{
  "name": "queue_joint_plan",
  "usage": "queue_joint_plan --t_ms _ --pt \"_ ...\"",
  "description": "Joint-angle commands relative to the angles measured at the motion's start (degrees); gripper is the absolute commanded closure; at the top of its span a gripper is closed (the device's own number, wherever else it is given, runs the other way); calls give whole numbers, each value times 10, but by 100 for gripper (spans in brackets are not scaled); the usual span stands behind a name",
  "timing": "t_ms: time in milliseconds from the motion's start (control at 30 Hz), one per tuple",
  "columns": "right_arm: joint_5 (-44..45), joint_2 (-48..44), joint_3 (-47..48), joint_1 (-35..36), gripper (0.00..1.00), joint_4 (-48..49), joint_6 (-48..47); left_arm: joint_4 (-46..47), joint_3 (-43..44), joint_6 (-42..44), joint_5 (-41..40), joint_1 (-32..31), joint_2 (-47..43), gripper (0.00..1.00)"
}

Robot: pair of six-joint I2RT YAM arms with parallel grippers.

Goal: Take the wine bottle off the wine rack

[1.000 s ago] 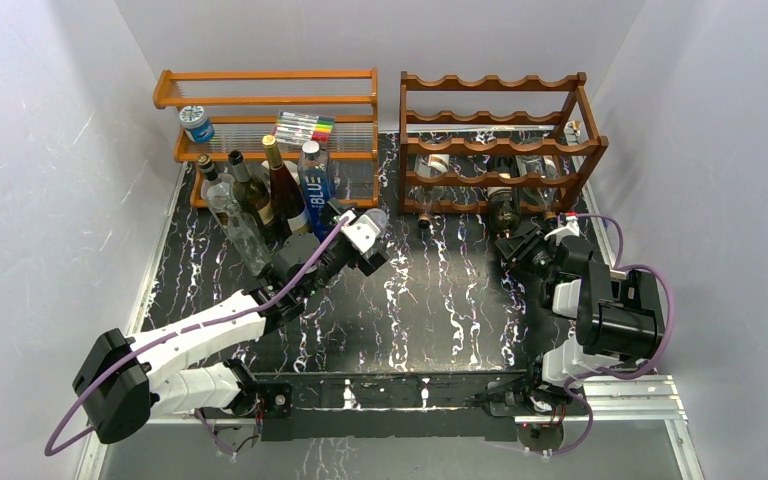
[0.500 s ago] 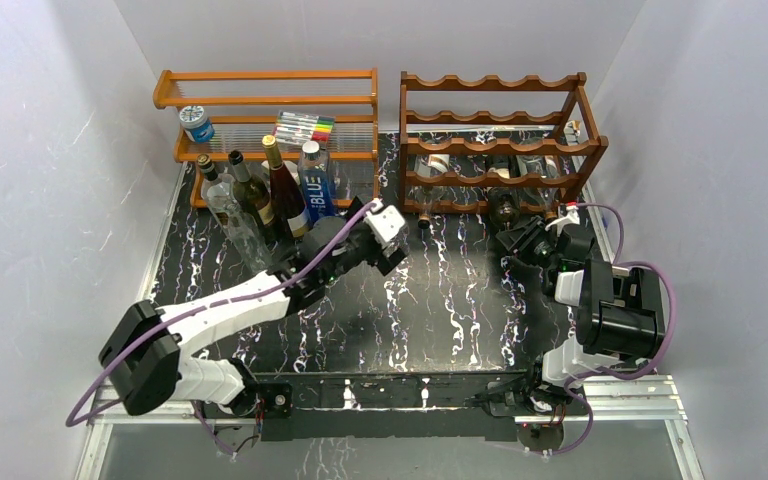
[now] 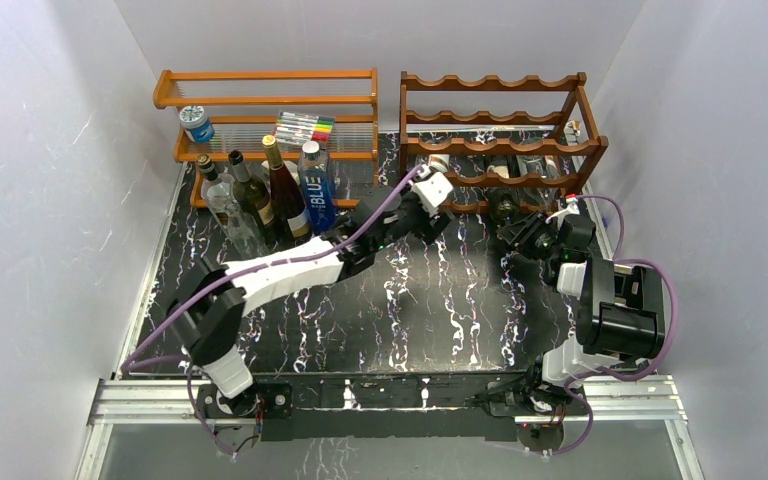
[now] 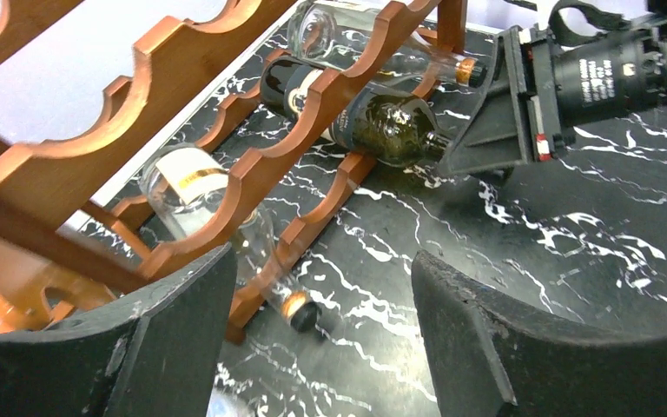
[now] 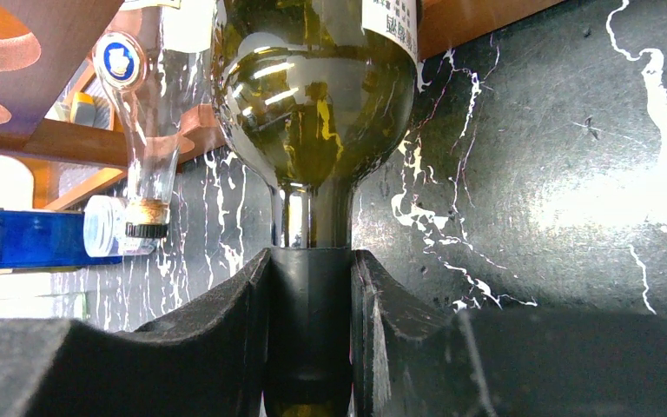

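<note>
Clamping wine bottle (image 5: 313,113), right pincer (image 5: 310,282), seemingly rack (image 3: 505,146) edge.

free: tabletop (image 3: 440,290) before wine rack (image 3: 500,146) | obstacle: clear bottle (image 4: 184,178) beside

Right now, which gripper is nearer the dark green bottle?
Right. The right gripper is clamped on the neck of the dark green bottle; the left gripper hangs open farther left, facing the clear bottle.

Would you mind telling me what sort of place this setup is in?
Probably a robot test booth, not a cellar: plain white walls enclose a black marble-patterned tabletop, with a dark reddish-brown wooden wine rack staged as a prop.
</note>
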Motion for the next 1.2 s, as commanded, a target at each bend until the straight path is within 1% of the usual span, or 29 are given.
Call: queue_joint_plan --t_ms 0,167,233,400,500,667,833,1000,1167 --pt "-29 -26 21 6 100 54 -8 43 79 -9 -28 -3 67 30" --pt "-29 -40 0 6 100 49 -1 26 189 -3 -61 -2 157 32" --pt "-25 -56 -5 6 100 29 -7 26 220 5 -70 -2 185 32" --pt "-1 -115 -7 6 100 -67 -14 -21 314 23 -99 -2 248 29" --pt "13 -164 -6 6 100 -130 -23 -43 352 30 -111 2 274 29" --pt "35 -237 4 6 100 -254 -39 -43 366 39 -109 6 288 28" --pt "50 -320 29 6 100 -407 -39 -55 380 43 -99 9 299 27" --pt "54 -401 43 6 100 -508 -28 -56 390 42 -97 10 307 27" --pt "33 -443 61 6 100 -582 -42 -58 378 35 -85 10 297 27"
